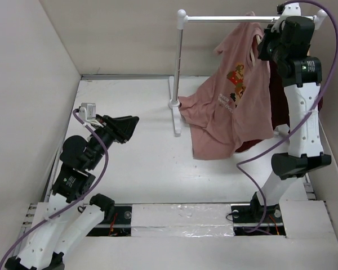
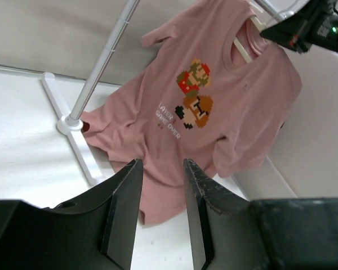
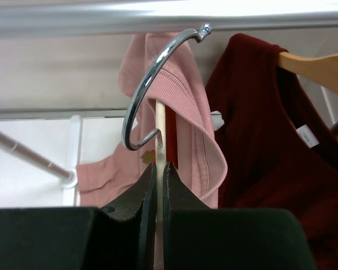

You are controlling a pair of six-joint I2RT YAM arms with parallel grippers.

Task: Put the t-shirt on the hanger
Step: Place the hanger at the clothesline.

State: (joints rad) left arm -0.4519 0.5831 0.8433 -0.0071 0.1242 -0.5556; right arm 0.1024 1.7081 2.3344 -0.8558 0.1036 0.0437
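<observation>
The salmon-pink t-shirt (image 1: 236, 107) with its pixel print hangs at the right end of the rack, and its lower hem rests on the table. In the right wrist view my right gripper (image 3: 159, 166) is shut on the thin pale stem of the hanger (image 3: 160, 129) inside the shirt's collar (image 3: 186, 112). The metal hook (image 3: 152, 73) curves up just under the rail (image 3: 158, 17). In the top view that gripper (image 1: 265, 42) is beside the rail. My left gripper (image 1: 132, 125) is held well above the table at the left, open and empty. It points at the t-shirt (image 2: 214, 112) from a distance, its jaws (image 2: 160, 162) apart.
A dark maroon t-shirt (image 3: 270, 169) hangs on a tan wooden hanger (image 3: 315, 64) just right of the pink one. The rack's upright post and white foot (image 1: 174, 104) stand left of the shirts. Walls close in the table on the left, back and right.
</observation>
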